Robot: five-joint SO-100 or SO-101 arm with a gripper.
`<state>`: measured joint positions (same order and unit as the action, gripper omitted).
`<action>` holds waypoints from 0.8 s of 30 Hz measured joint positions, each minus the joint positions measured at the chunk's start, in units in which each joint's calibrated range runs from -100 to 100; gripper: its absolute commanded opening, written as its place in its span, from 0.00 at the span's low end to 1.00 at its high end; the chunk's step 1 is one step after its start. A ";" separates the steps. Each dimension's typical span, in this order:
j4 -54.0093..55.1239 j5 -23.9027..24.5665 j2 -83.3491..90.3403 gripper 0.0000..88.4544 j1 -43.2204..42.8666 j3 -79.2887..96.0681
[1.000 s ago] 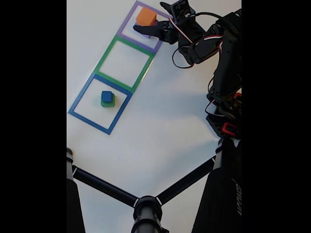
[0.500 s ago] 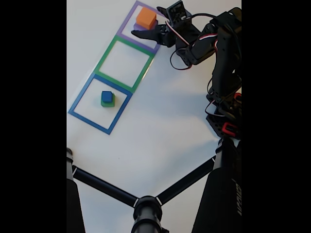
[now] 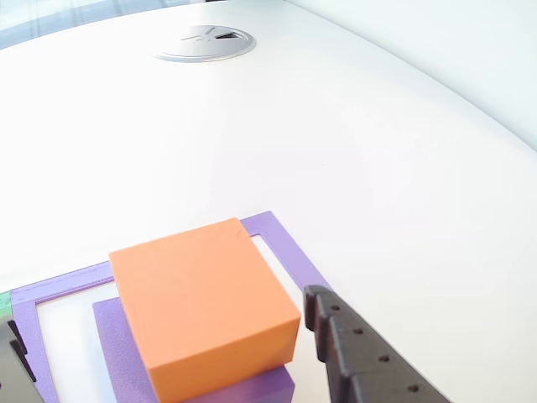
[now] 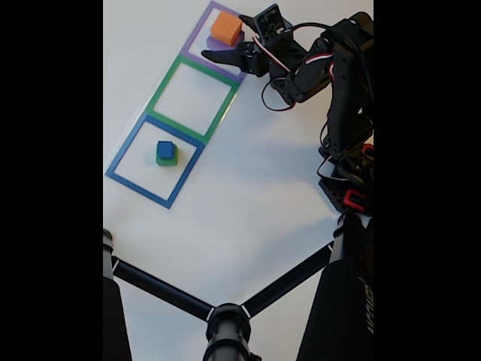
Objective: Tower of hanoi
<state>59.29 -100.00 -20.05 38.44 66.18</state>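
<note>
Resting on the purple block (image 3: 126,353), the orange block (image 3: 201,306) sits inside the purple square outline (image 3: 289,248) at the top of the fixed view, its footprint smaller than that of the block beneath it. In the other view, one dark finger (image 3: 361,357) stands just to the right of the orange block, and a second finger edge shows at the lower left border, so the stack lies between the two. The gripper (image 4: 223,37) is spread wide around the stack, and neither finger visibly touches the orange block. Farther down the fixed view, the blue cube (image 4: 165,149) sits on the green block (image 4: 168,159) inside the blue square outline (image 4: 120,156). The green square outline (image 4: 225,105) lies between the two occupied outlines on the white table (image 4: 248,203).
</note>
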 measured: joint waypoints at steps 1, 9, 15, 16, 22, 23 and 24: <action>0.00 0.00 0.00 0.36 -0.12 0.00; 0.00 0.00 0.00 0.21 -1.29 0.00; 0.00 0.00 0.00 0.16 -1.29 0.00; 0.00 0.00 0.00 0.15 -1.29 0.00; 0.00 0.36 0.00 0.14 -1.87 0.00; 0.00 0.18 0.00 0.14 -2.11 0.00; 0.00 0.18 0.00 0.14 -2.22 0.00</action>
<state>59.29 -99.82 -20.05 36.22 66.18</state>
